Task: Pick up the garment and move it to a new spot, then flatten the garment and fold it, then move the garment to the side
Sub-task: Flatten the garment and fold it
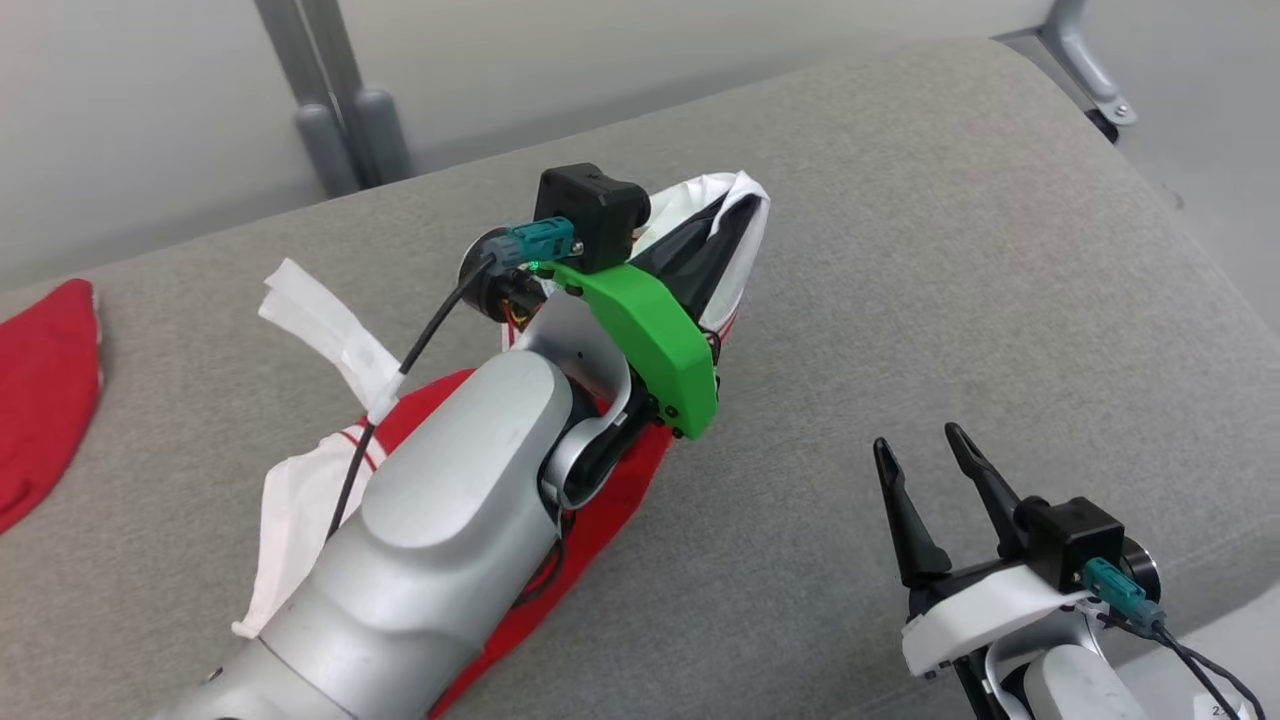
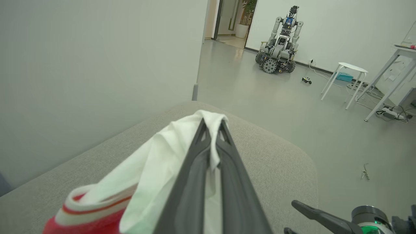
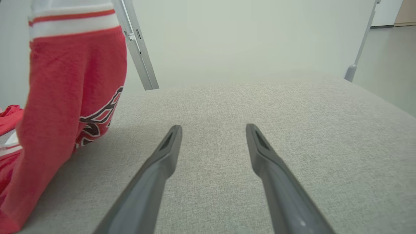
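Note:
The garment [image 1: 600, 510] is red with white sleeves and a red-striped white band. It hangs from my left gripper [image 1: 735, 215], which is shut on a white fold of it above the grey cushion [image 1: 950, 280]. In the left wrist view the white cloth [image 2: 169, 156] is pinched between the closed fingers [image 2: 195, 169] and drapes over them. The right wrist view shows the garment [image 3: 68, 97] hanging at the left, with dark lettering on the red. My right gripper [image 1: 925, 455] stands open low at the right, fingers apart over bare cushion [image 3: 211, 107], well clear of the garment.
A second red cloth [image 1: 40, 400] lies at the cushion's far left edge. Grey metal legs [image 1: 330, 110] stand behind the cushion. Across the floor in the left wrist view are another robot [image 2: 279, 42], a white stool [image 2: 344, 81] and a table.

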You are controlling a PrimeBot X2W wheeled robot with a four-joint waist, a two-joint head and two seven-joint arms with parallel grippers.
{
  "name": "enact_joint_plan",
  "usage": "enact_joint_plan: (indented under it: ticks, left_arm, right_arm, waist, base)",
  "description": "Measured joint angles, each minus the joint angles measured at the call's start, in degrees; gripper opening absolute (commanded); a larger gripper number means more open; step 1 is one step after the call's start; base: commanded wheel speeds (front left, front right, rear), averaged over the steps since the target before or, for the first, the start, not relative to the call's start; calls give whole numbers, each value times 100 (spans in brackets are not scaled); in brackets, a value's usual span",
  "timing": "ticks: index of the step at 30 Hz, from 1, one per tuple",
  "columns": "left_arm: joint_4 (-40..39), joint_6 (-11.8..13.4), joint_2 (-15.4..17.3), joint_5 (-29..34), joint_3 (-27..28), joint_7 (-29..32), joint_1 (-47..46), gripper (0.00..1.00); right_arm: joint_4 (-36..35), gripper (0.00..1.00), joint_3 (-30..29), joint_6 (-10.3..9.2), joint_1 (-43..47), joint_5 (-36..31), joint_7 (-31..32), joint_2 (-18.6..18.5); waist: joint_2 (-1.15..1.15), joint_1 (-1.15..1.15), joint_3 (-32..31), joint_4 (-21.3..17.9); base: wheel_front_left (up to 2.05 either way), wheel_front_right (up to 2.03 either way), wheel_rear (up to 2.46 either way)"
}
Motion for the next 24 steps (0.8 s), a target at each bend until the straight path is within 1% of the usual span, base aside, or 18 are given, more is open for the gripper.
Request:
enact_joint_plan:
  ticks: [1,2,3,4,6,7,10,13,15,17,19,21,22,24]
  left_arm:
    - [121,-32,-1,-36,-105,-148,-81,2]
    - [209,-47,1,-164,-272,-322,-151,26]
    - [276,-91,3,-316,-458,-449,-191,92]
    - [305,-120,0,-491,-627,-511,-199,100]
    - [359,-183,-10,-811,-1039,-610,-203,100]
    - [404,-194,-16,-864,-1252,-646,-216,100]
    - [510,-222,-20,-1021,-1657,-700,-242,100]
    - [601,-226,-16,-1045,-1909,-719,-236,100]
    - [597,-146,-19,-1102,-1926,-810,-131,100]
    - [538,26,29,-1053,-1909,-1058,91,100]
    - [394,297,160,-1029,-1784,-1386,358,100]
    - [178,676,410,-871,-1652,-1625,705,100]
    - [67,797,520,-820,-1602,-1678,865,100]
    - [-223,1128,811,-658,-1467,-1761,1282,100]
  right_arm:
    - [18,100,-1,0,-11,10,0,3]
    - [40,100,0,0,-14,18,0,11]
    - [57,100,9,0,-18,25,0,21]
    - [70,100,7,0,-18,35,0,33]
    - [94,100,-24,0,-18,48,0,54]
    - [99,100,-47,0,-16,48,0,55]
    - [120,100,-110,-1,-3,46,0,71]
    - [127,100,-152,0,85,35,0,79]
    - [142,100,-154,0,146,8,0,85]
    - [136,100,-155,0,193,-13,0,92]
    - [116,100,-197,0,280,-48,0,90]
    - [60,100,-271,0,390,-88,0,59]
    - [37,100,-300,0,431,-102,0,35]
    - [-38,100,-383,0,547,-144,-1,-36]
  waist:
    - [0,0,39,-61]
    - [0,0,87,-138]
    - [0,0,131,-211]
    - [0,0,163,-268]
    - [0,0,241,-399]
    - [0,0,278,-454]
    - [0,0,356,-550]
    - [0,0,345,-538]
    - [0,0,316,-502]
    - [0,0,252,-449]
    - [0,0,175,-381]
    - [0,0,78,-276]
    - [0,0,38,-223]
    - [0,0,-54,-65]
  base:
    - [0,0,0]
    - [0,0,0]
    - [0,0,0]
    - [0,0,0]
    - [0,0,0]
    - [0,0,0]
    - [0,0,0]
    - [0,0,0]
    - [0,0,0]
    - [0,0,0]
    - [0,0,0]
    - [0,0,0]
    - [0,0,0]
    - [0,0,0]
